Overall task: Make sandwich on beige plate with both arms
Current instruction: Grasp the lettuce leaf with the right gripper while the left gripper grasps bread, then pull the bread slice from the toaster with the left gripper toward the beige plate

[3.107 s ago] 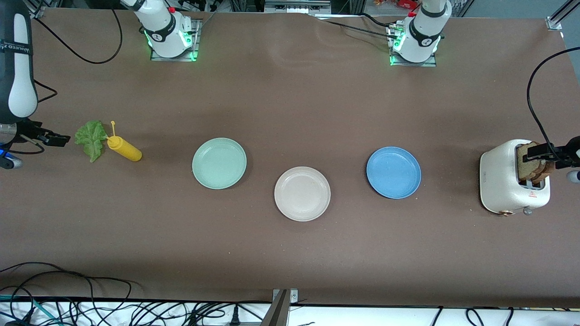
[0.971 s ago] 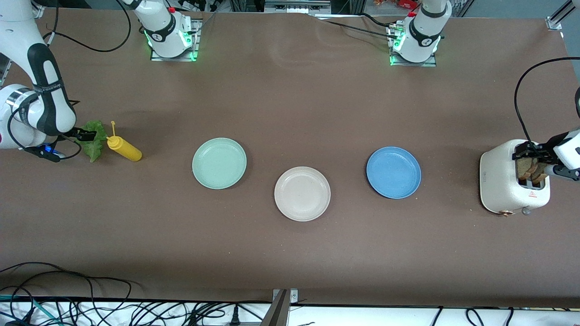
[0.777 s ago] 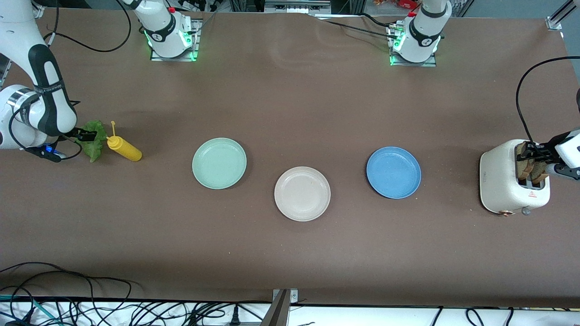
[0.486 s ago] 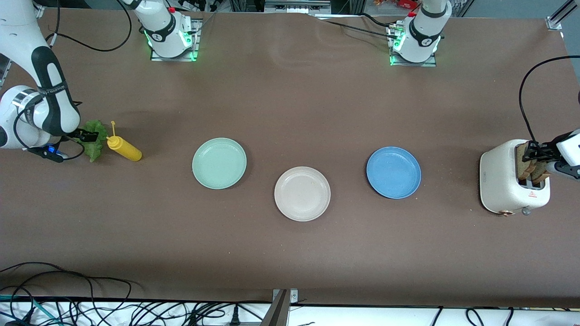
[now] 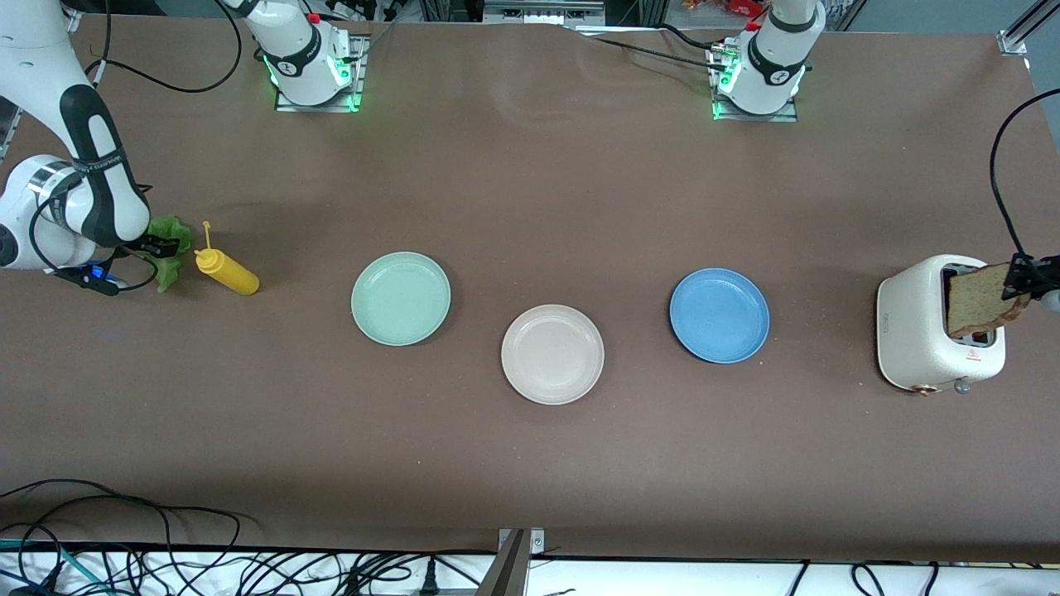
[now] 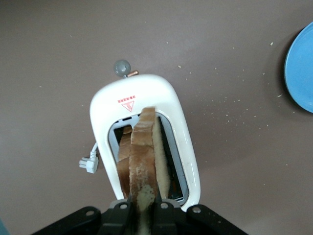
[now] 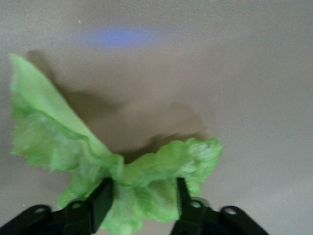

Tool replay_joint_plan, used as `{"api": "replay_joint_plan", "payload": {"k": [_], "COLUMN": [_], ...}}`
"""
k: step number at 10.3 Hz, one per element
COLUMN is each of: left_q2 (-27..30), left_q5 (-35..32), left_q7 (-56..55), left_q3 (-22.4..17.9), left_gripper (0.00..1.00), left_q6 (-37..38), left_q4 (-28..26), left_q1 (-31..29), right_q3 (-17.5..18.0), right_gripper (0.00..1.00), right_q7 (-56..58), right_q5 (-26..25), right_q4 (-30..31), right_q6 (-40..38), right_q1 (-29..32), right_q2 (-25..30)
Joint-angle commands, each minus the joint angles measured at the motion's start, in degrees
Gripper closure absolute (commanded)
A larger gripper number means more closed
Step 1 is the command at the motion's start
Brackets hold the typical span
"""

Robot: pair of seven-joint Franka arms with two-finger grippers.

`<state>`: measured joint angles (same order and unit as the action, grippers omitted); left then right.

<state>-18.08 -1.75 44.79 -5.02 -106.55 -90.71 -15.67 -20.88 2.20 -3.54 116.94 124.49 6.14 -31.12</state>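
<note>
Brown bread leaving the toaster, lettuce about to be pinched at the tabletop's other end.

Red warning triangle (image 6: 127, 105) with writing too small to read marks the white toaster (image 5: 919, 331), one slot holding a second slice (image 6: 125, 149); left pincer (image 6: 143, 208) is clamped on a bread slice (image 5: 977, 300) raised above it. Right pincer (image 7: 142, 200) has its fingers around the lettuce leaf (image 7: 122, 171), closing on it, beside the yellow bottle (image 5: 225, 272). Beige plate (image 5: 552, 354) lies bare between the mint green plate (image 5: 401, 298) and blue plate (image 5: 719, 314).

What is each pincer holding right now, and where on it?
Left pincer clamps a bread slice by its top edge, over the toaster. Right pincer straddles the lettuce leaf's middle; grip unclear.
</note>
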Motion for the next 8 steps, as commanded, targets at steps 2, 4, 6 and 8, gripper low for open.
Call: {"api": "replay_joint_plan", "payload": {"k": [2, 4, 6, 8], "left_q2": [-1.35, -1.52, -2.22, -3.45], "left_q5": [0.95, 8.58, 12.28, 18.77], "left_q7": [0.56, -2.06, -7.58, -18.90], "left_q3": [0.36, 0.36, 0.63, 0.71], "left_gripper": [1.00, 1.00, 1.00, 1.00], "left_q6": [8.53, 13.45, 16.45, 17.69], "left_q4": [5.89, 5.80, 5.80, 5.89], "left_q1": [2.13, 4.50, 10.63, 16.79], "right_q3": [0.32, 0.32, 0.32, 0.41], "right_gripper": [1.00, 1.00, 1.00, 1.00], "right_q7": [1.23, 2.28, 2.72, 2.99], "right_q5": [0.38, 0.38, 0.38, 0.38], "right_q4": [0.57, 0.13, -1.18, -6.52], "right_q6": [0.50, -0.03, -2.13, -11.23], "right_q1": [0.89, 0.81, 0.81, 0.63], "right_q2": [0.44, 0.97, 2.36, 4.56]}}
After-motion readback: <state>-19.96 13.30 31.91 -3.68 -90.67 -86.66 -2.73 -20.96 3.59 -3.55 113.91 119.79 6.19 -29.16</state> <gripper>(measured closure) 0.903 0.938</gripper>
